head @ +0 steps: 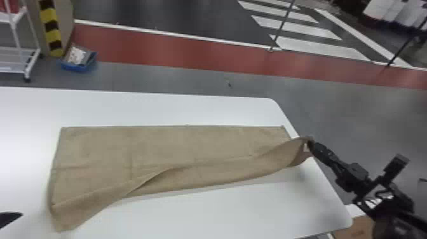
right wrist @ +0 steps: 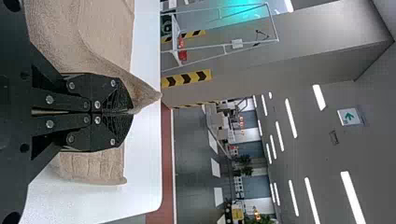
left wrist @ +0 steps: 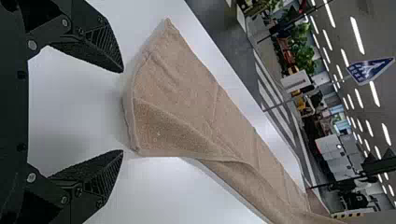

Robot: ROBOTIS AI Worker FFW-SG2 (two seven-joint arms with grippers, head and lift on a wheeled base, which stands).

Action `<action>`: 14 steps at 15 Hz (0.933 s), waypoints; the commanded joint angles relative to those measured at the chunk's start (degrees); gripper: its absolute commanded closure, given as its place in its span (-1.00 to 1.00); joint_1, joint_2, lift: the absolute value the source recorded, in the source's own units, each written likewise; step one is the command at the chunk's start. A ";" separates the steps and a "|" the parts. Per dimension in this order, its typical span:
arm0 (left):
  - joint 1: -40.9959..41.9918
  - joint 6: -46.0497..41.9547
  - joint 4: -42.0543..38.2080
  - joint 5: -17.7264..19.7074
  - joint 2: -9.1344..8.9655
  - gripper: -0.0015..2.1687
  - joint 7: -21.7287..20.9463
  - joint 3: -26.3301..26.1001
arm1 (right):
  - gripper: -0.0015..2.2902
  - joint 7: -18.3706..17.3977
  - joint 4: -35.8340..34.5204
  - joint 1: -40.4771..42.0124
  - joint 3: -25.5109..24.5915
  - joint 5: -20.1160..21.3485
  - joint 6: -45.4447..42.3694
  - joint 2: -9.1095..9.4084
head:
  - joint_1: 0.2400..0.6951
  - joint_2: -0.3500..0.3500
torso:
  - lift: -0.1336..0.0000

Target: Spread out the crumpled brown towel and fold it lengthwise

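Pinching a raised corner of the brown towel (head: 165, 144) in the closed right end effector (head: 311, 145), with the rest on the white counter (head: 222, 213), holding the left end effector (head: 9, 218) wide open, empty.

Right gripper (head: 312, 145) angled inward, jaws pressed together, left gripper (head: 9, 218) at lower left, jaws wide apart

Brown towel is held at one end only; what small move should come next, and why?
Probably the left gripper should advance and pinch the near left corner of the brown towel. It is open, short of the towel, while the right gripper is shut on a raised right corner; holding both ends might keep the fold even.
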 commanded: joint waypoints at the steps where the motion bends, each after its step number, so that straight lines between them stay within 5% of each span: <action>1: -0.27 -1.16 -0.01 -0.41 0.10 -0.69 0.60 -0.27 | 0.44 0.00 -0.01 -0.17 0.00 -0.29 0.59 -0.04 | 1.00 -1.00 | -0.84; 14: -2.90 1.12 0.34 -5.07 -0.07 -0.58 1.31 -4.93 | 0.44 0.35 0.08 -0.17 -1.06 -1.17 2.35 -0.31 | 1.00 -1.00 | -0.84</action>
